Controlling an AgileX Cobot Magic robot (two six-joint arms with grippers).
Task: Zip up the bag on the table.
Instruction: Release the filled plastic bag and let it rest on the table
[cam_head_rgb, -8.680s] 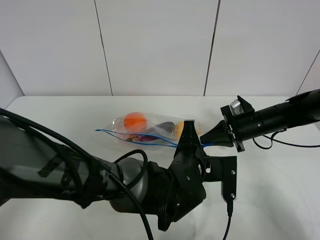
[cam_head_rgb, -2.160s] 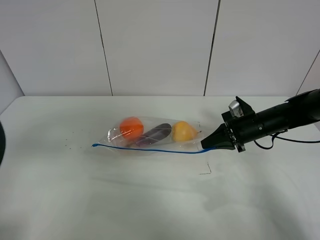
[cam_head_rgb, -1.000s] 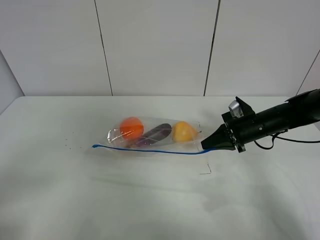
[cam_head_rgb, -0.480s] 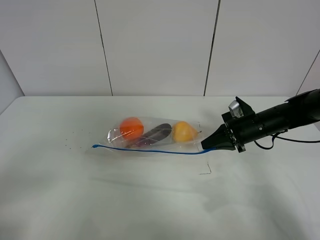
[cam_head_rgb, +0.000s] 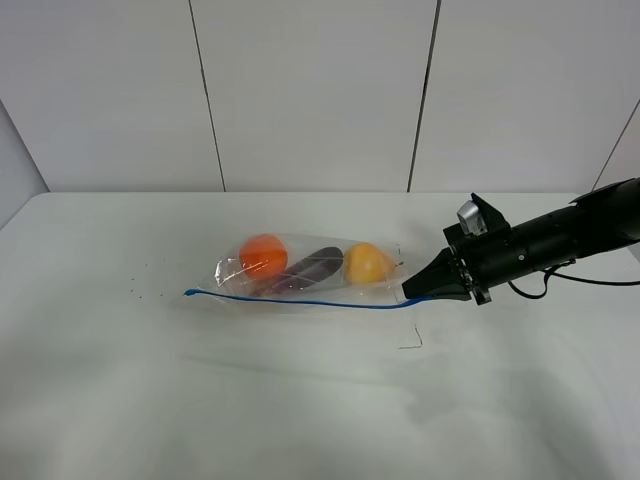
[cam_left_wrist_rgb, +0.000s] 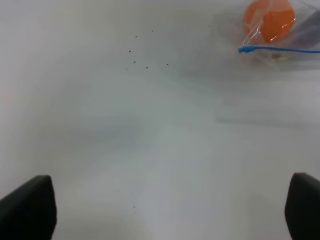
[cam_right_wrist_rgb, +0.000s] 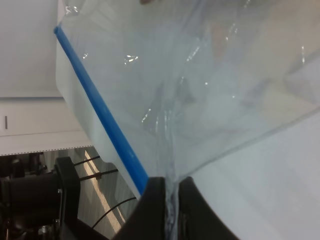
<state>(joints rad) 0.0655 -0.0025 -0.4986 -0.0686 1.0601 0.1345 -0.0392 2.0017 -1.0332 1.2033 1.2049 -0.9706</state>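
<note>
The bag (cam_head_rgb: 300, 270) is clear plastic and lies flat on the white table (cam_head_rgb: 200, 400). Inside it sit an orange fruit (cam_head_rgb: 263, 254), a purple piece and a yellow one (cam_head_rgb: 367, 263). Its blue zip strip (cam_head_rgb: 300, 301) runs along the near edge. My right gripper (cam_head_rgb: 408, 290) is shut on the bag's right corner. In the right wrist view the film (cam_right_wrist_rgb: 200, 90) and the blue strip (cam_right_wrist_rgb: 100, 115) run into the closed fingertips (cam_right_wrist_rgb: 156, 200). My left gripper (cam_left_wrist_rgb: 167, 200) is open over bare table, well away from the bag's left end (cam_left_wrist_rgb: 270, 30). The left arm is out of the exterior view.
The right arm (cam_head_rgb: 560, 238) reaches in from the right edge. A small dark mark (cam_head_rgb: 410, 340) lies on the table in front of the bag's right end. Several tiny dark specks (cam_head_rgb: 140, 290) are scattered left of the bag. White wall panels stand behind the table.
Nothing has moved over the last second. Since the earliest frame the left arm has left the exterior view, and the bag lies stretched out flat.
</note>
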